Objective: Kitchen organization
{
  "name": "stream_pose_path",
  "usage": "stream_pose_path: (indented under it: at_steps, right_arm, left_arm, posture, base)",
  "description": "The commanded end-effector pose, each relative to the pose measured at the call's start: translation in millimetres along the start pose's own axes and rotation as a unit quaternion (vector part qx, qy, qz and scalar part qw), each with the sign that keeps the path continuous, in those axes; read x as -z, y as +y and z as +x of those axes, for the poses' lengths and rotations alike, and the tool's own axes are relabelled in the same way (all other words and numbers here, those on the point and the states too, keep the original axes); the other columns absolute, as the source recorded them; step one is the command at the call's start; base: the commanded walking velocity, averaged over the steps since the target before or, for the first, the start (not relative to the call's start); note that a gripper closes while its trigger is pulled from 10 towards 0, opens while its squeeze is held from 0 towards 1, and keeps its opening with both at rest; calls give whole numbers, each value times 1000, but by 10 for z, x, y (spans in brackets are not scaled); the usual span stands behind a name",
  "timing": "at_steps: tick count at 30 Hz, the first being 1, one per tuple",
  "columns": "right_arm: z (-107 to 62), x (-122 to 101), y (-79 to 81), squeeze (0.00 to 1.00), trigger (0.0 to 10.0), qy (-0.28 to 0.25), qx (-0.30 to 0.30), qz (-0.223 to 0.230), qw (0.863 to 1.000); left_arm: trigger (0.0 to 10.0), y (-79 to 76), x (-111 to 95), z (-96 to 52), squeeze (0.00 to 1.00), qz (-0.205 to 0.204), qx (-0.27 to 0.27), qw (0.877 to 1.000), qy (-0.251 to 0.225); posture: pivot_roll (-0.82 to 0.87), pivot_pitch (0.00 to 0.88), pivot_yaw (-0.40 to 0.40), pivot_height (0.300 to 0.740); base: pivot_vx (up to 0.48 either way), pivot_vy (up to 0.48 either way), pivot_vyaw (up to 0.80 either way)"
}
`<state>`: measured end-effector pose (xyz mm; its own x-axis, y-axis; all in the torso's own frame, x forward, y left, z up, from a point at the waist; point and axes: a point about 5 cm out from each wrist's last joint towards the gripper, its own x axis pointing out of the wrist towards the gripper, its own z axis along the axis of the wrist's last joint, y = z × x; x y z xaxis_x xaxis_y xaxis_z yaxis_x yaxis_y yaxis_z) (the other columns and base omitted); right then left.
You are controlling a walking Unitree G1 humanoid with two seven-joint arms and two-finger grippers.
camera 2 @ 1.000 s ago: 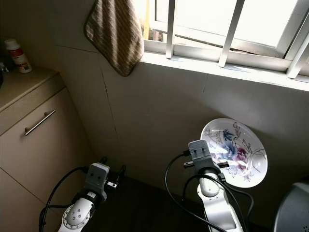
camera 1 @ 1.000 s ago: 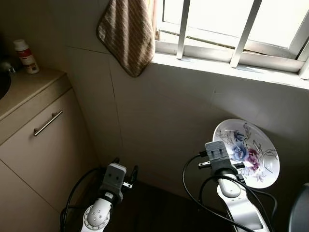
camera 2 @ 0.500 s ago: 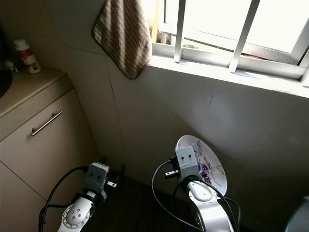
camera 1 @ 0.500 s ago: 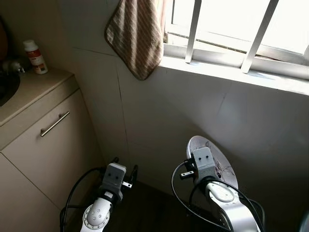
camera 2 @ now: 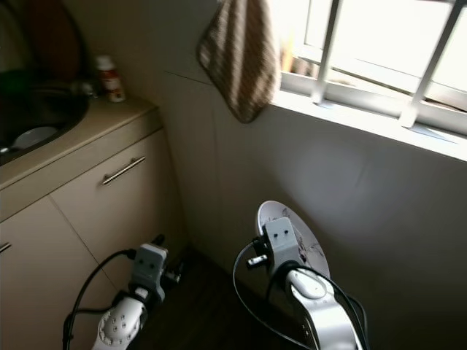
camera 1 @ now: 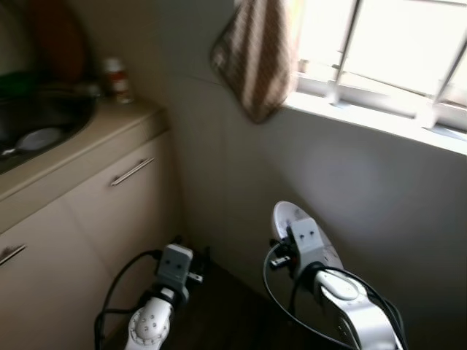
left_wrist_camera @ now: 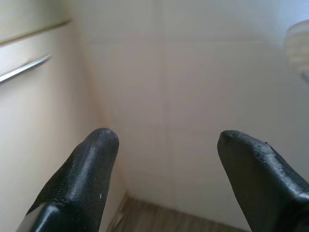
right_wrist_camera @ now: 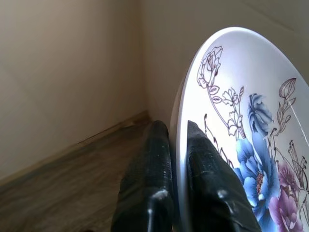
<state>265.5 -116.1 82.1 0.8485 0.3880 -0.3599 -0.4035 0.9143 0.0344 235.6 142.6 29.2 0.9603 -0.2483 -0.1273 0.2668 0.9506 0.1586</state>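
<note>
Tiled kitchen corner under a barred window [camera 2: 387,58], beige cabinet [camera 2: 87,204] running along to the left of my grippers. I'm holding my right gripper [right_wrist_camera: 177,145] low in front of the wall, its two black fingers [right_wrist_camera: 154,164] clamping the rim of a round white plate with blue and purple flowers [right_wrist_camera: 241,121]; the plate is standing on edge, sticking up past the fingertips. My left gripper [left_wrist_camera: 164,145] is hanging low beside the cabinet, fingers spread wide, gripping nothing. Above both grippers a brown striped towel [camera 2: 241,55] is hanging at the window edge. Up left, a small white bottle with red label [camera 2: 109,78] is sitting on the countertop next to a dark sink [camera 2: 36,120].
</note>
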Motion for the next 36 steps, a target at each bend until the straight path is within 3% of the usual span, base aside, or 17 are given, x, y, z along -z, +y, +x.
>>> stream_pose_path:
  at_steps: [1, 16, 28, 30, 32, 35, 36]
  right_arm:
    - [-3, -39, 21, 0, 0, -16, -11, -7, 1000]
    - [52, -75, -12, 0, 0, -41, -8, -42, 998]
    - [104, -284, -47, 0, 0, -113, 17, -91, 989]
    - [92, -346, -79, 0, 0, -132, 29, -102, 986]
    - [63, -462, -135, 0, 0, -166, 57, -147, 974]
    - [23, -609, -183, 0, 0, -212, 92, -228, 946]
    - [14, -657, -182, 0, 1294, -226, 97, -243, 938]
  left_arm:
    - [10000, 3, -18, 18, 0, -1, 0, 1000, -2]
    - [10000, 25, -18, 14, 0, 5, -2, 1000, -1]
    - [10000, 74, -51, 7, 0, 32, -17, 999, -8]
    - [10000, 127, -125, 10, 0, 57, -32, 998, -22]
    - [10000, 227, -238, 46, 0, 59, -59, 996, -41]
    - [10000, 313, -404, 120, 0, 49, -84, 993, -65]
    - [10000, 314, -500, 160, 0, 48, -85, 992, -81]
  posture:
    - [69, 0, -62, 740]
    - [77, 0, -56, 740]
    - [81, 0, -47, 740]
    - [76, 0, -47, 740]
    - [72, 0, -47, 740]
    - [75, 0, -51, 740]
    - [77, 0, -52, 740]
  base:
    - [0, 0, 800]
    - [0, 0, 800]
    - [0, 0, 800]
    - [0, 0, 800]
    - [0, 0, 800]
    - [0, 0, 800]
    - [0, 0, 413]
